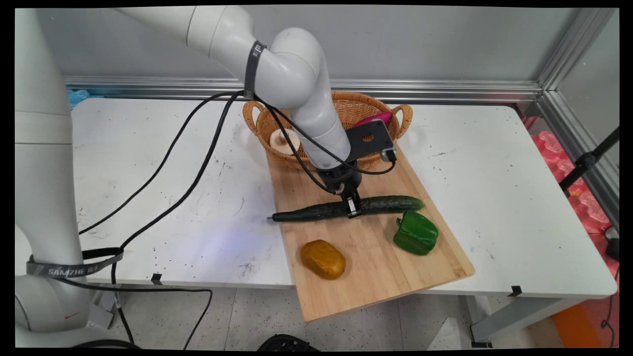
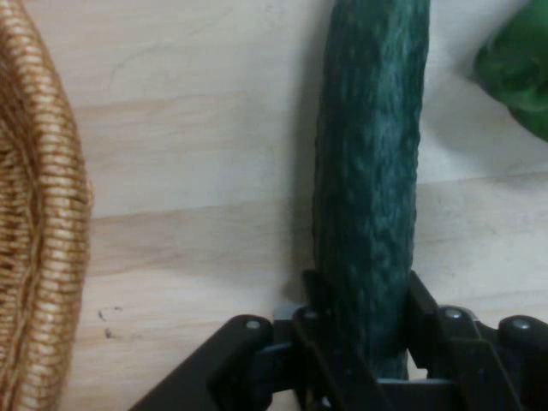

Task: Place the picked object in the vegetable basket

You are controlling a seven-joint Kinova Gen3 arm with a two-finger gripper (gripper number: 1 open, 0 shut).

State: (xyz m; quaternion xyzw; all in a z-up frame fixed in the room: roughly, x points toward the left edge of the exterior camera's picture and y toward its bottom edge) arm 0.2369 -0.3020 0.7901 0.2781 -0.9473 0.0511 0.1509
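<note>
White worktop (image 1: 494, 198) is carrying a wooden cutting board (image 1: 376, 267), with a cucumber (image 1: 385, 203) lying crosswise on it between a wicker basket (image 1: 356, 106) behind and a potato (image 1: 323, 258) and green pepper (image 1: 416, 233) in front. Black fingers (image 2: 419, 304) are closing around the cucumber's middle, seemingly touching both flanks, and it is probably resting on the board.

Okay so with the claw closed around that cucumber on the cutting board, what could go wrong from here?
The claw grips the cucumber near its middle, but the cucumber is long, so either end could sag or twist if lifted.

The green pepper lies close to the cucumber's right end; a swing could knock it.

The cutting board overhangs the table's near edge, with the potato towards that end, so a nudge might tip things off.
</note>
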